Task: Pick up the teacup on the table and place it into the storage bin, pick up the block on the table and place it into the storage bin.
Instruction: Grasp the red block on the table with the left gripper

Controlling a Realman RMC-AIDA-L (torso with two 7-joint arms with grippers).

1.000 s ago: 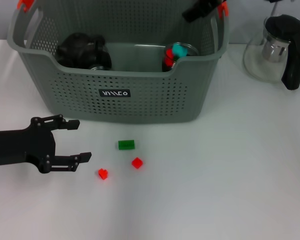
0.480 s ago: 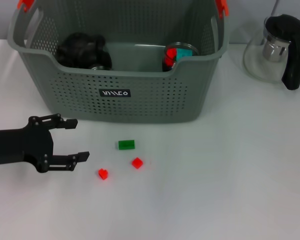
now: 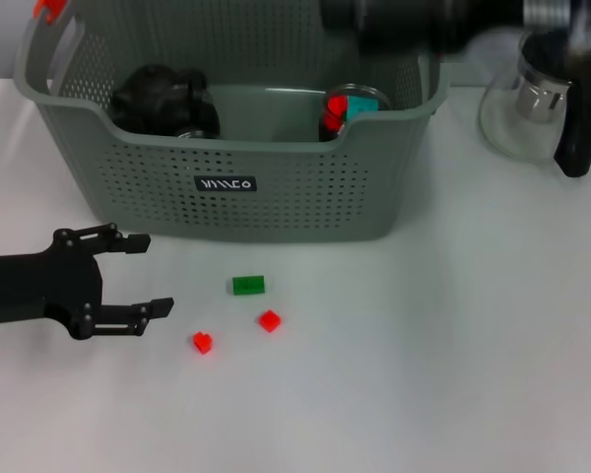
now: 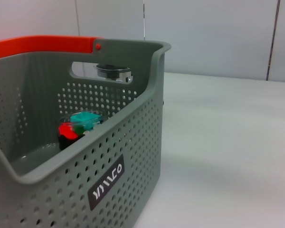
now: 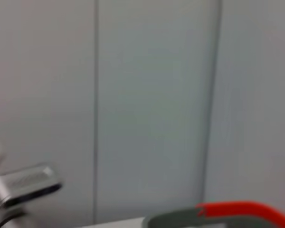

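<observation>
Head view: the bin [image 3: 276, 197] stands at 12 o'clock on the table [image 3: 453, 355], holding a dark lump [image 3: 163, 99] and a cup [image 3: 350, 106] with red and teal pieces. Below it lie a green block [image 3: 247, 285] and two red blocks [image 3: 269, 320] [image 3: 203, 342]. The left gripper [image 3: 143, 276] at 9 o'clock is spread wide, holding nothing. The right arm [image 3: 424, 20] blurs across the bin's far rim (its fingers can't be made out). A glass kettle [image 3: 552, 99] sits at 2 o'clock. Both wrist views show the bin's orange handle [image 4: 42, 43] up close.
</observation>
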